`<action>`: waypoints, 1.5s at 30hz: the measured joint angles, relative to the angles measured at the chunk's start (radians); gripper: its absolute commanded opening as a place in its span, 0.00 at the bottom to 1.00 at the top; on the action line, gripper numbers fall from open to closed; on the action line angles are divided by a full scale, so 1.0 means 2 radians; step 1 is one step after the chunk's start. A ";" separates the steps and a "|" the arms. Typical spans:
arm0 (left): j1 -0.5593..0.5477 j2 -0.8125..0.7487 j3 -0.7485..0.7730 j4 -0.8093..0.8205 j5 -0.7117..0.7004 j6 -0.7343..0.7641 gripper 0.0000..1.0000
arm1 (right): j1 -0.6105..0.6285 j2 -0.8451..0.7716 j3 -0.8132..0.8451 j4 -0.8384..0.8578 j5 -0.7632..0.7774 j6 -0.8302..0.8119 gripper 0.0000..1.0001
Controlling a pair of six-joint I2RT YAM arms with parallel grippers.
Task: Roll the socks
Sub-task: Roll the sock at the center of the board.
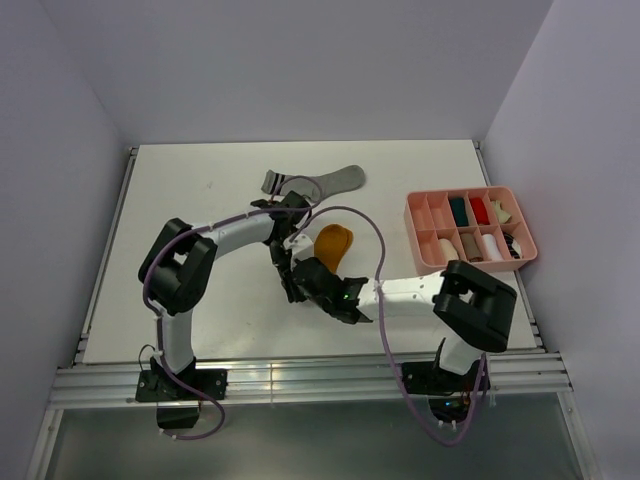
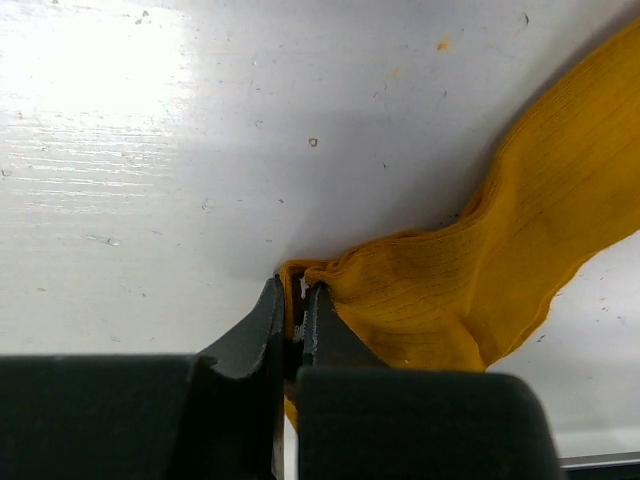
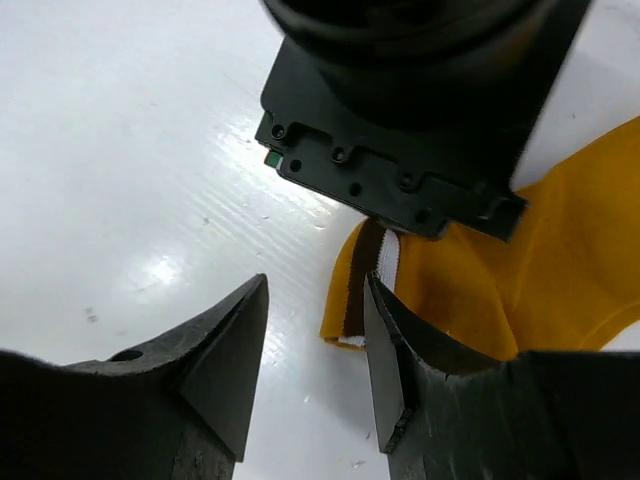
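Observation:
A mustard-orange sock (image 1: 333, 243) lies mid-table, its brown-and-white striped cuff (image 3: 365, 290) toward the arms. In the left wrist view, my left gripper (image 2: 293, 292) is shut on the cuff edge of this sock (image 2: 500, 260), a thin fold of fabric pinched between the jaws. My right gripper (image 3: 315, 340) is open just beside the cuff, its right finger (image 3: 385, 370) against the fabric and nothing between the jaws. From above, the left gripper (image 1: 284, 262) and the right gripper (image 1: 303, 283) meet at the sock's near end. A grey sock (image 1: 320, 182) with dark cuff stripes lies flat farther back.
A pink compartment tray (image 1: 416, 225) with small rolled bundles sits at the right edge of the table. The left gripper's body (image 3: 400, 120) hangs close above the right gripper's fingers. White walls enclose the table on three sides.

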 measured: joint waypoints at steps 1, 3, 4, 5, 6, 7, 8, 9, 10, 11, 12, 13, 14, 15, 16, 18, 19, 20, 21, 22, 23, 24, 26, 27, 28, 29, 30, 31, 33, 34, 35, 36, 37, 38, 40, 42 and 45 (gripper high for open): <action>0.000 0.000 0.000 0.000 0.000 0.003 0.00 | 0.005 0.010 0.009 -0.004 0.013 -0.006 0.50; 0.002 0.000 0.000 -0.001 0.000 0.007 0.00 | 0.016 0.034 0.026 -0.015 0.041 -0.016 0.50; 0.003 0.000 0.000 -0.003 0.000 0.008 0.01 | 0.021 0.046 0.035 -0.023 0.052 -0.023 0.50; 0.005 0.000 0.000 -0.004 0.000 0.009 0.00 | 0.024 0.058 0.042 -0.028 0.061 -0.026 0.50; 0.005 0.000 0.001 -0.004 0.000 0.010 0.00 | 0.028 0.071 0.051 -0.035 0.073 -0.029 0.50; 0.005 0.000 0.001 -0.005 0.000 0.011 0.00 | 0.031 0.084 0.060 -0.044 0.083 -0.032 0.49; 0.005 0.000 0.001 -0.005 0.000 0.013 0.00 | 0.033 0.093 0.066 -0.049 0.090 -0.033 0.49; 0.005 0.000 0.001 -0.004 0.000 0.017 0.00 | 0.035 0.101 0.072 -0.056 0.099 -0.035 0.49; 0.005 0.000 0.001 -0.005 0.000 0.018 0.00 | 0.037 0.109 0.077 -0.061 0.107 -0.034 0.49; 0.006 0.000 0.001 -0.005 0.000 0.019 0.00 | 0.037 0.114 0.082 -0.065 0.115 -0.034 0.49; 0.007 0.000 0.001 -0.005 0.000 0.020 0.00 | 0.038 0.118 0.085 -0.068 0.120 -0.034 0.47; 0.008 0.000 0.001 -0.006 0.000 0.021 0.00 | 0.039 0.121 0.086 -0.069 0.124 -0.033 0.46; 0.010 0.000 0.001 -0.006 0.001 0.022 0.00 | 0.039 0.123 0.088 -0.071 0.126 -0.032 0.45; 0.011 0.000 0.001 -0.006 0.001 0.022 0.00 | 0.039 0.126 0.089 -0.073 0.127 -0.031 0.42; 0.012 0.000 0.000 -0.006 0.002 0.022 0.00 | 0.040 0.127 0.090 -0.076 0.128 -0.030 0.40; 0.015 -0.002 -0.003 -0.003 0.006 0.023 0.00 | 0.040 0.133 0.093 -0.079 0.130 -0.026 0.33; 0.017 -0.003 -0.005 -0.001 0.009 0.023 0.00 | 0.040 0.136 0.094 -0.079 0.131 -0.024 0.29; 0.020 -0.005 -0.009 0.001 0.010 0.023 0.00 | 0.040 0.139 0.096 -0.079 0.133 -0.021 0.24; 0.023 -0.008 -0.013 0.004 0.011 0.023 0.01 | 0.040 0.141 0.098 -0.079 0.135 -0.019 0.14; 0.027 -0.011 -0.018 0.007 0.012 0.023 0.00 | 0.040 0.141 0.099 -0.077 0.136 -0.016 0.06; 0.031 -0.015 -0.023 0.011 0.014 0.023 0.00 | 0.040 0.141 0.099 -0.076 0.136 -0.013 0.01; 0.035 -0.020 -0.031 0.015 0.016 0.023 0.00 | 0.039 0.141 0.098 -0.073 0.135 -0.010 0.00; 0.044 -0.030 -0.045 0.022 0.019 0.021 0.01 | 0.039 0.141 0.097 -0.065 0.129 -0.002 0.00; 0.049 -0.036 -0.054 0.026 0.020 0.019 0.01 | 0.038 0.139 0.094 -0.058 0.122 0.001 0.00; 0.054 -0.042 -0.062 0.029 0.023 0.017 0.03 | 0.036 0.137 0.090 -0.051 0.111 0.004 0.00; 0.058 -0.047 -0.070 0.032 0.026 0.015 0.05 | 0.034 0.131 0.084 -0.044 0.097 0.008 0.00; 0.061 -0.054 -0.078 0.034 0.029 0.012 0.07 | 0.031 0.125 0.077 -0.038 0.082 0.012 0.00; 0.064 -0.059 -0.086 0.036 0.031 0.007 0.14 | 0.024 0.117 0.069 -0.031 0.063 0.018 0.00; 0.067 -0.070 -0.102 0.040 0.037 0.001 0.22 | 0.011 0.103 0.052 -0.018 0.020 0.030 0.00; 0.068 -0.074 -0.108 0.041 0.039 -0.005 0.32 | 0.003 0.096 0.042 -0.009 -0.003 0.037 0.00; 0.069 -0.079 -0.115 0.045 0.040 -0.008 0.38 | -0.008 0.090 0.032 -0.001 -0.033 0.044 0.00; 0.071 -0.082 -0.121 0.050 0.038 -0.011 0.44 | -0.016 0.086 0.025 0.003 -0.055 0.050 0.00; 0.073 -0.086 -0.126 0.054 0.039 -0.015 0.59 | -0.027 0.081 0.016 0.010 -0.081 0.058 0.00; 0.076 -0.093 -0.132 0.061 0.035 -0.018 0.64 | -0.038 0.077 0.008 0.017 -0.108 0.067 0.00; 0.082 -0.109 -0.145 0.074 0.028 -0.029 0.69 | -0.057 0.074 -0.004 0.032 -0.157 0.083 0.00; 0.087 -0.128 -0.157 0.080 0.018 -0.039 0.69 | -0.076 0.074 -0.015 0.052 -0.200 0.100 0.00; 0.090 -0.161 -0.177 0.091 0.006 -0.052 0.68 | -0.103 0.075 -0.042 0.093 -0.270 0.134 0.00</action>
